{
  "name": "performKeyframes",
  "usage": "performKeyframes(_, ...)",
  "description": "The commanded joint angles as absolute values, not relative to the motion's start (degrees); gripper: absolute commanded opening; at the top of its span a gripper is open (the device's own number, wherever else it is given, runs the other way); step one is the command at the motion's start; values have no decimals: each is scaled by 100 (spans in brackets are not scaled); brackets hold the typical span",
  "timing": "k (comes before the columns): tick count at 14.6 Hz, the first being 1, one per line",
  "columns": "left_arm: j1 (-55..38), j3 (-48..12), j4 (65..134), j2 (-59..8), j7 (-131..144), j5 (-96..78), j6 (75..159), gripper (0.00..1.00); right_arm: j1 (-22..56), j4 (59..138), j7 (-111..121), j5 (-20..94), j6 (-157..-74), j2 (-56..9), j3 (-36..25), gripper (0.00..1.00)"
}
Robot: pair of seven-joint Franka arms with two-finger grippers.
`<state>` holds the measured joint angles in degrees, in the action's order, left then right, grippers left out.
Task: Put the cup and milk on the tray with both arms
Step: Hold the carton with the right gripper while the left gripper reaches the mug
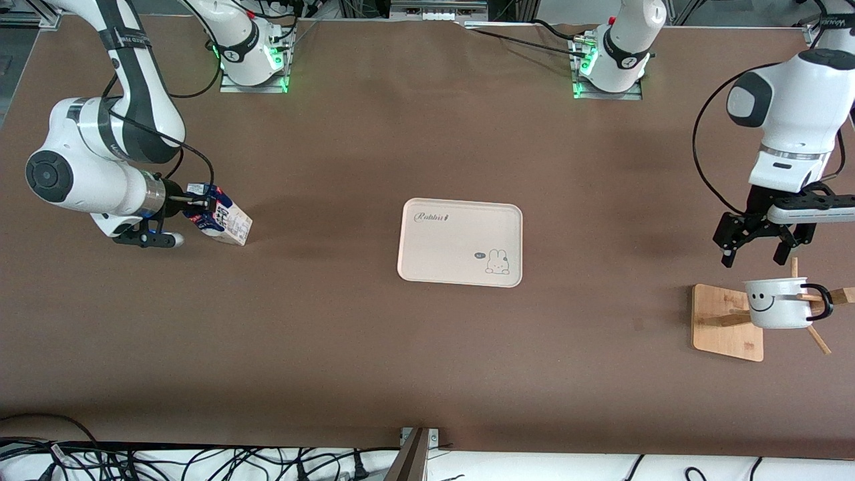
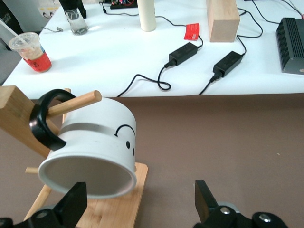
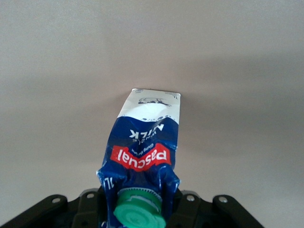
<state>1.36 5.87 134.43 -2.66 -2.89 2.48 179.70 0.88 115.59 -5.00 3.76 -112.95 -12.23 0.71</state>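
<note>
Gripping the small gable-top milk carton (image 1: pixel 226 222), dark blue and white with a round green screw cap, the right claw (image 1: pixel 198 211) is clamped on its crumpled top near the right arm's end of the brown desk (image 1: pixel 427 347). The carton leans, its base apparently on the desk, well apart from the flat cream rounded-rectangle tray (image 1: pixel 441 260) with its rabbit drawing, which sits mid-desk with nothing on it.

The left claw (image 1: pixel 755 248) hangs over the small white mug (image 1: pixel 777 302) with its black smiley face, fingers spread apart and holding nothing. The mug hangs sideways by its black loop handle on a peg of the wooden rack (image 1: pixel 718 321) at the left arm's end, mouth turned toward the wrist camera.

Risks, as I judge them: the soft gable may buckle further, letting the carton swing or slip when lifted. The mug must slide off along its peg; pulling straight up could drag or topple the rack. A grip on the curved wall may skid.

Carton print reads "pascual"; the mug is glossy and looks undamaged.
</note>
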Motion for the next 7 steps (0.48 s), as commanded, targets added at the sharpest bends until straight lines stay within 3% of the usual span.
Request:
performKeyframes(1, 149, 606, 13359, -518, -352, 387, 18308, 100, 88, 11742, -580, 448, -11268, -836, 132, 41)
performKeyframes(7, 132, 598, 12824, -1063, -343, 334, 18404, 100, 97, 11725, -589, 457, -10898, 166, 780, 41)
